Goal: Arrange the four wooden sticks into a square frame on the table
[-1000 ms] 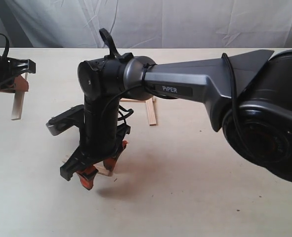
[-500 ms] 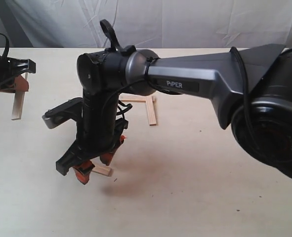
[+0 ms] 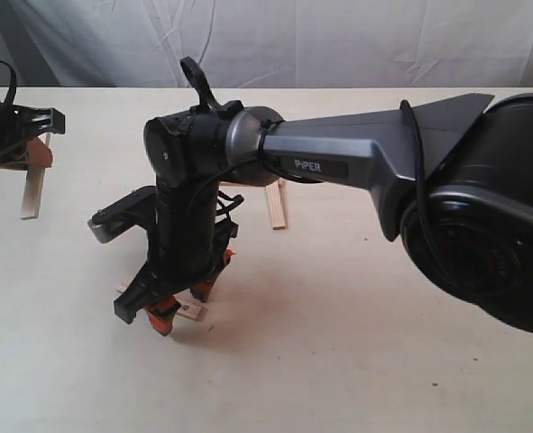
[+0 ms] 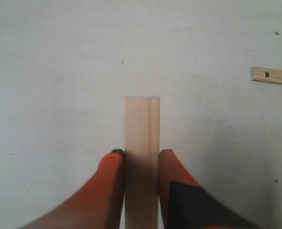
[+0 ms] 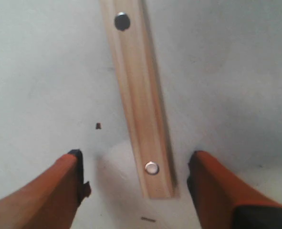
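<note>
Between the right gripper's (image 5: pixel 137 156) widely parted orange fingers (image 5: pixel 69 186) lies a loose stick (image 5: pixel 140 105), flat on the table (image 3: pixel 356 352) and touched by neither finger. Beyond that gripper, two more sticks (image 3: pixel 276 204) meet in a corner, and the right arm (image 3: pixel 356 158) hides most of the farther one from the outside camera. Well off to its side, the left gripper (image 4: pixel 141 152) is clamped on the long edges of a fourth stick (image 4: pixel 141 125), which points down toward the table; whether its far end touches I cannot tell. The right wrist camera shows the loose stick's two round spots, one dark, one pale and shiny. The left wrist camera also shows the dark one, a small hole in the stick end (image 4: pixel 271 76) lying near its gripper. White cloth (image 3: pixel 356 36) backs the table. A label (image 3: pixel 309 166) on the arm reads "PiPER".
</note>
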You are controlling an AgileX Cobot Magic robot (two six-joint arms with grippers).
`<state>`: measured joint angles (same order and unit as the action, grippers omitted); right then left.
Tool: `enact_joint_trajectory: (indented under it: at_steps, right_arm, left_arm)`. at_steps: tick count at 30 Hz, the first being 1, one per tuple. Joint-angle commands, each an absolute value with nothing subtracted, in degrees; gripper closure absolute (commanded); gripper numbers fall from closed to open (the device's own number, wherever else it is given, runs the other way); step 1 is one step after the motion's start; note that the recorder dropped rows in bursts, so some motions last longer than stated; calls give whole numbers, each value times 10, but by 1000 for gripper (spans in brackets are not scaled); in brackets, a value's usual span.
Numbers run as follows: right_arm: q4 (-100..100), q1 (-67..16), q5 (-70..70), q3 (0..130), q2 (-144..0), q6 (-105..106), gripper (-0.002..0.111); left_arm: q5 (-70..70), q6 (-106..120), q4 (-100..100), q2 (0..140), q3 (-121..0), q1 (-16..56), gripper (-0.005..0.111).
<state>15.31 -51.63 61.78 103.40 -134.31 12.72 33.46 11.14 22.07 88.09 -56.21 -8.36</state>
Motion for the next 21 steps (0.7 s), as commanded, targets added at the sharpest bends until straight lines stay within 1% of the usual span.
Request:
enact_joint_trajectory:
  at_steps: [1, 12, 21]
  right_arm:
    - [130, -515, 599, 1031, -1353, 131, 46]
    - [110, -521, 574, 1031, -1313, 122, 46]
    - [77, -558, 562, 1031, -1344, 138, 46]
  left_arm:
    - [331, 111, 222, 883, -566, -78, 107]
    - [333, 111, 222, 883, -566, -78, 107]
    - [334, 111, 222, 883, -566, -78, 107]
